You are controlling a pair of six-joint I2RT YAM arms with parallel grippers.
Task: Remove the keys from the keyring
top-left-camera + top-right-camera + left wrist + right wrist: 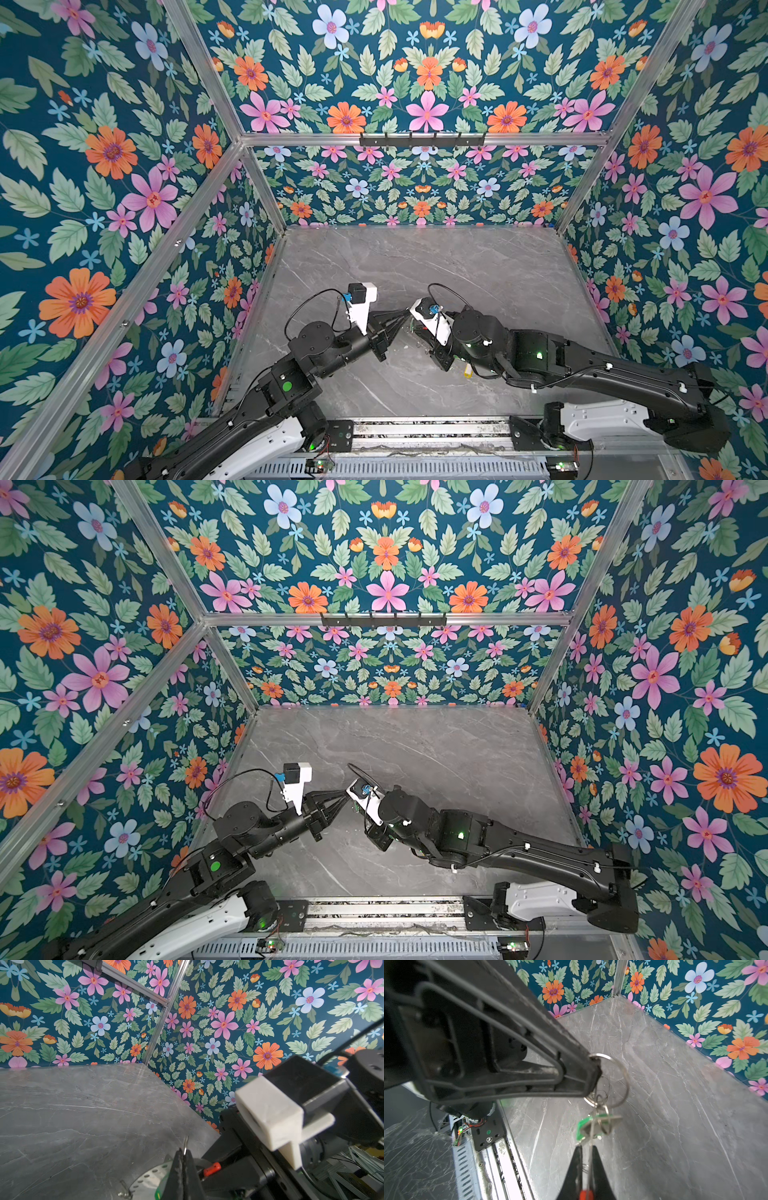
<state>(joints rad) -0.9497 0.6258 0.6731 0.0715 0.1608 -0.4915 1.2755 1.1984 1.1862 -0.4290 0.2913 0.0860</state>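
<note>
Clamping the keyring [149,1176], right gripper [588,1149] meets left gripper [184,1153] pinching a wire loop [626,1082].

Bright, diffuse light fills both top views. The arms cast only soft, faint shadows on the grey bench [457,266], and the straight frame rails splay toward the picture edges. In the left wrist view the white camera mount [270,1118] is blurred. In the right wrist view the left pincer [595,1070] looms dark and soft, the wire ring [626,1082] sharper.
</note>
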